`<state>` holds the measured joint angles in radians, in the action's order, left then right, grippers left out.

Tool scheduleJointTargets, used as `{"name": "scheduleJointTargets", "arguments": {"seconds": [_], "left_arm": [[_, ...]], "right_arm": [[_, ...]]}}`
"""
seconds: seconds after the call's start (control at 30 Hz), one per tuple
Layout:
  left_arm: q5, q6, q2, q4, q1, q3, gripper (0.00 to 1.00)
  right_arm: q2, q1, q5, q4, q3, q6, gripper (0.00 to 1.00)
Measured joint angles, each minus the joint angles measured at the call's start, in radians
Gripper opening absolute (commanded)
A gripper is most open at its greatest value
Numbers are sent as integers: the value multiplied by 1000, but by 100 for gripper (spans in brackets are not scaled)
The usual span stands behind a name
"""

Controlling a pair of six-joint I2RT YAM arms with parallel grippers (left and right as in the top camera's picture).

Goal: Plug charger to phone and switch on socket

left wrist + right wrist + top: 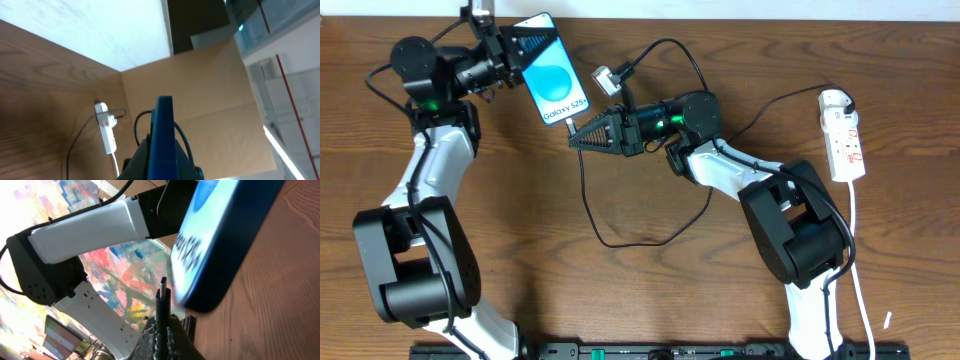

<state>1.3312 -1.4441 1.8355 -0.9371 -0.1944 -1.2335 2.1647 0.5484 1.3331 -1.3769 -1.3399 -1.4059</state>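
Note:
The phone has a blue screen reading "Galaxy S25+". My left gripper is shut on its top end and holds it tilted above the table; it shows edge-on in the left wrist view. My right gripper is shut on the charger's small plug tip, which sits just below the phone's bottom edge. The thin black charger cable loops over the table to its black plug in the socket. The socket is a white power strip at the far right, also in the left wrist view.
A small silver camera on my right gripper sits right of the phone. The strip's white cord runs toward the front edge. The left arm's white forearm fills the right wrist view's upper left. A brown board stands at the table's right end.

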Motion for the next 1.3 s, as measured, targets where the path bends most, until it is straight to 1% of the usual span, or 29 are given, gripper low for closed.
{"name": "scheduleJointTargets", "arguments": {"seconds": [0.23, 0.9, 1.3], "left_arm": [[-2, 0, 0, 16, -27, 0, 8], [7, -23, 0, 16, 16, 0, 8], [27, -34, 0, 16, 16, 0, 7]], "right_arm": [[0, 0, -2, 0, 0, 0, 1], [0, 0, 0, 0, 0, 0, 1], [0, 7, 2, 0, 0, 0, 1]]}}
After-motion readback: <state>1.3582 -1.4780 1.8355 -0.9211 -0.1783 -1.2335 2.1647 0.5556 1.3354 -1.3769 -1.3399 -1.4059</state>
